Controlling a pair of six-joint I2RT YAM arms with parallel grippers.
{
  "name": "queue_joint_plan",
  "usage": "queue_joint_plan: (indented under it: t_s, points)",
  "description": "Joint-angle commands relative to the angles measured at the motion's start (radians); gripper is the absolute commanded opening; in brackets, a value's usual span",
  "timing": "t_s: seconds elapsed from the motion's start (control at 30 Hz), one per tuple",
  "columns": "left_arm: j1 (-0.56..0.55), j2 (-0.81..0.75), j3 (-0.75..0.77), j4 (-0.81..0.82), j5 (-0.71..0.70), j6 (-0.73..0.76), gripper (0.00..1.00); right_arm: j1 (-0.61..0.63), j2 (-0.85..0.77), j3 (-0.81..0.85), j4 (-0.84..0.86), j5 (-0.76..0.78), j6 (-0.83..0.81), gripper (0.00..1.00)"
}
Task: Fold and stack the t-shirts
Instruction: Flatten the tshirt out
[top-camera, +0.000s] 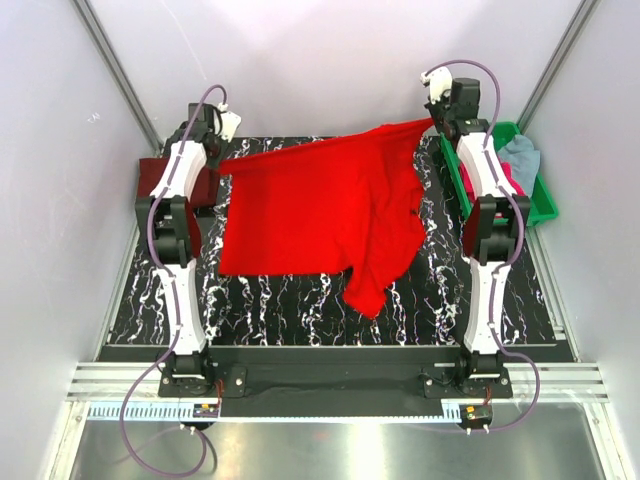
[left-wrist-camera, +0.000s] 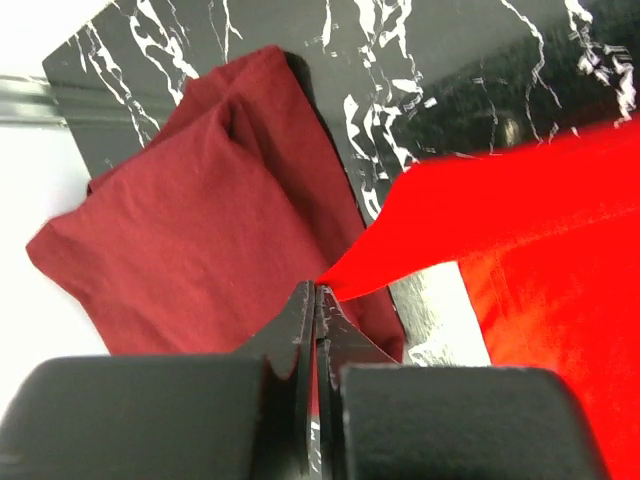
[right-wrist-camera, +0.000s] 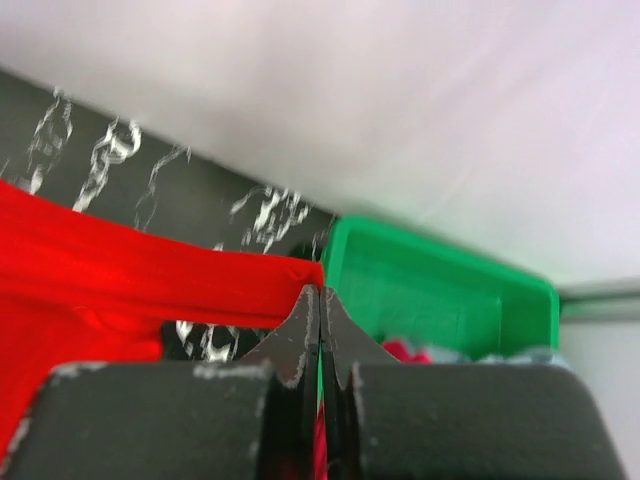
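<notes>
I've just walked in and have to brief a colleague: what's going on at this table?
Two robot arms hold a bright red t-shirt stretched between them over the black marbled table. The left fingers and the right fingers are each shut on one corner of it. A dark maroon t-shirt lies folded at the table's far left. On the right, a green tray holds a pink shirt and a grey-blue shirt, both bunched up.
</notes>
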Motion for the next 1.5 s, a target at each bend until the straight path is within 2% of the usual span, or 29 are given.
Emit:
queue_joint_plan:
  t_s: [0.0,0.1,0.2,0.33,0.4,0.47,0.5,0.53,0.67,0.8,0.87,0.97,1.07,1.17,1.3,1.4,1.47]
  points:
    - [0.006,-0.044,0.075,0.062,-0.097,0.039,0.0,-0.005,0.013,0.147,-0.011,0.057,-0.023,0.0]
    - [-0.012,-0.108,-0.083,0.162,-0.134,0.07,0.0,0.018,-0.016,0.08,-0.005,0.056,-0.023,0.0]
    - [-0.014,-0.174,-0.139,0.184,-0.131,0.066,0.0,0.029,-0.104,-0.061,0.044,0.053,-0.003,0.0]
    - [-0.038,-0.294,-0.192,0.155,-0.108,0.036,0.0,0.038,-0.214,-0.185,0.015,0.054,-0.002,0.0]
    - [-0.043,-0.363,-0.229,0.121,-0.09,0.001,0.0,0.038,-0.331,-0.241,0.0,0.056,0.02,0.0]
    - [-0.048,-0.532,-0.307,0.116,-0.059,-0.034,0.0,0.038,-0.477,-0.362,-0.041,0.05,0.066,0.0]
    - [-0.049,-0.533,-0.338,0.116,-0.059,-0.043,0.0,0.036,-0.536,-0.362,-0.054,0.045,0.081,0.0]
    - [-0.049,-0.628,-0.37,0.118,-0.047,-0.051,0.0,0.038,-0.594,-0.434,-0.064,0.045,0.095,0.0]
    - [-0.078,-0.849,-0.501,0.116,-0.058,-0.077,0.0,0.036,-0.95,-0.555,-0.103,0.019,0.161,0.0]
    - [-0.156,-1.088,-0.588,0.144,-0.125,-0.06,0.0,0.036,-1.139,-0.511,-0.205,0.031,0.23,0.0]
    - [-0.228,-1.148,-0.593,0.141,-0.143,-0.056,0.0,0.038,-1.23,-0.5,-0.251,0.026,0.259,0.0]
    - [-0.239,-1.224,-0.533,0.089,-0.133,-0.105,0.0,0.038,-1.322,-0.447,-0.316,0.034,0.279,0.0]
    - [-0.235,-1.28,-0.46,0.076,-0.16,-0.082,0.0,0.032,-1.395,-0.372,-0.345,0.037,0.241,0.0]
    - [-0.235,-1.322,-0.397,0.085,-0.188,-0.051,0.0,0.021,-1.414,-0.275,-0.328,0.1,0.173,0.0]
    - [-0.235,-1.31,-0.245,0.115,-0.228,0.009,0.0,0.019,-1.354,-0.088,-0.305,0.144,0.107,0.0]
    - [-0.238,-1.279,-0.211,0.118,-0.236,0.059,0.0,0.018,-1.313,-0.081,-0.264,0.167,0.068,0.0]
    - [-0.239,-1.27,-0.243,0.118,-0.248,0.087,0.0,0.018,-1.293,-0.12,-0.206,0.187,0.034,0.0]
